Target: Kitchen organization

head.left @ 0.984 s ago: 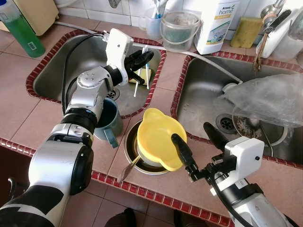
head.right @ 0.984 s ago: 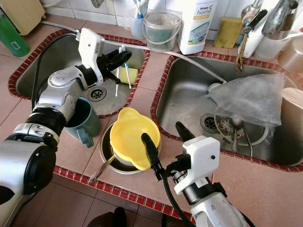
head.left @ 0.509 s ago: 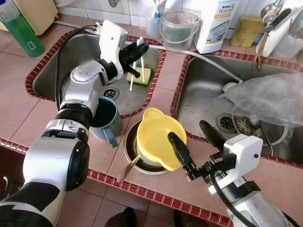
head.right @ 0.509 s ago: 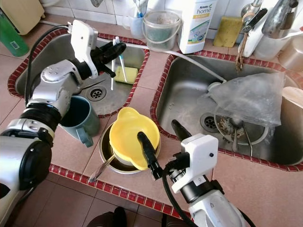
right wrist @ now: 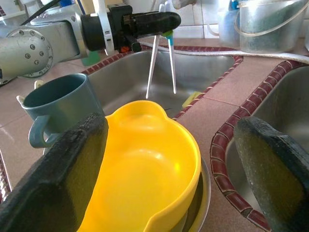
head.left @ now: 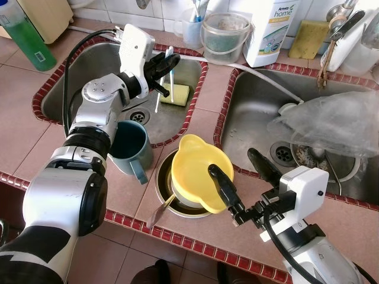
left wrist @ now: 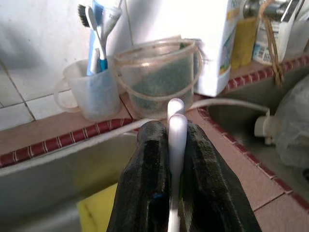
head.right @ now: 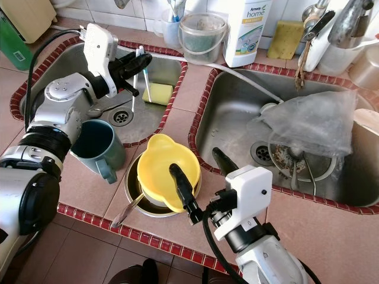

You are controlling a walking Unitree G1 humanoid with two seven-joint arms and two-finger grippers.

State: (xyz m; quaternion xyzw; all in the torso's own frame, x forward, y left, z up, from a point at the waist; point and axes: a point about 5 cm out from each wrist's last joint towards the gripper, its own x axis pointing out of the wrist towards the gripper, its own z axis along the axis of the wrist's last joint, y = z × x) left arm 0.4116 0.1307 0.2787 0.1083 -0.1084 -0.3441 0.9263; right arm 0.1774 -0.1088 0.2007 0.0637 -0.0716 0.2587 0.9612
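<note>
Tiled kitchen counter w/ two steel sink basins. Landmark: yellow plastic bowl (head.left: 198, 171), sitting in a round steel bowl (head.left: 163, 186) on the tiles btwn the basins, near the counter's front edge.

Left gripper (head.left: 163, 62) is up over the left steel sink basin (head.left: 65, 94), beyond the yellow bowl, fingers clamped on two thin white plastic sticks (head.right: 137, 80) that hang down into the basin. Yellow sponge (head.left: 176, 93) lies in that basin just beside the sticks.

Right gripper (head.left: 240, 174) is at the yellow bowl's near-right side, fingers spread wide, holding nothing; one finger lies over the bowl's rim.

Teal mug (head.left: 131, 148) stands just left of the yellow bowl. A crumpled clear plastic bag (head.left: 331, 121) is in the right basin.
</note>
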